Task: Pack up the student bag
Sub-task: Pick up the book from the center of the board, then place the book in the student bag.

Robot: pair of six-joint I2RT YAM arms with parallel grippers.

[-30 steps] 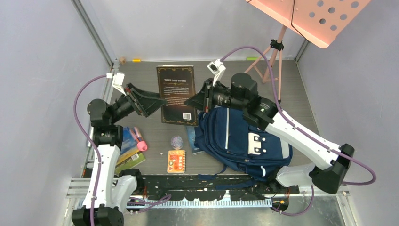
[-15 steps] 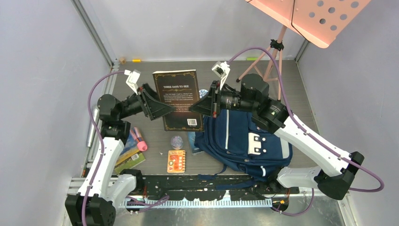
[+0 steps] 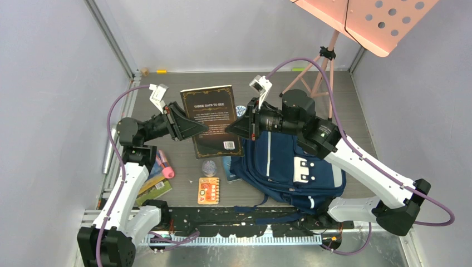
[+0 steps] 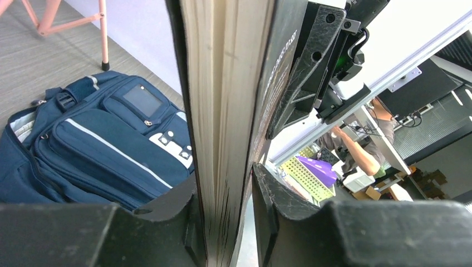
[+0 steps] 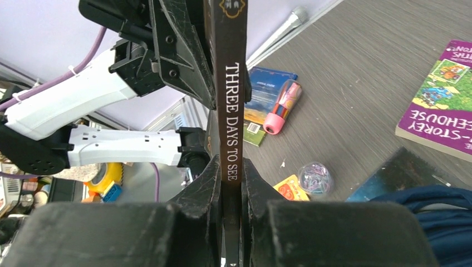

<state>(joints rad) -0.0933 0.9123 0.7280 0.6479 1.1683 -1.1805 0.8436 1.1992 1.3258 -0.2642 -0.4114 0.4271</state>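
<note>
Left wrist view: my left pincer (image 4: 225, 192) is closing on the book (image 4: 222, 83) by its page edge, and my right pincer (image 5: 227, 175) nips its spine. It looks stiff and glossy, so it may slip. The bag (image 3: 289, 167) slumps soft at the table's (image 3: 353, 108) near right; I'd grab its top rim.

Right end effector (image 5: 231, 178): fingers pinch the spine of the black book (image 5: 234, 100), titled "Three Days to See", held edge-up.
Left end effector (image 5: 192, 61): at the book's far edge, still closing on it; one finger hidden.
Desk (image 5: 362, 72): pink tube (image 5: 281, 104), purple paperback (image 5: 442, 105), clear tub of clips (image 5: 314, 178).
Student bag (image 5: 428, 222): navy corner, lower right.
</note>
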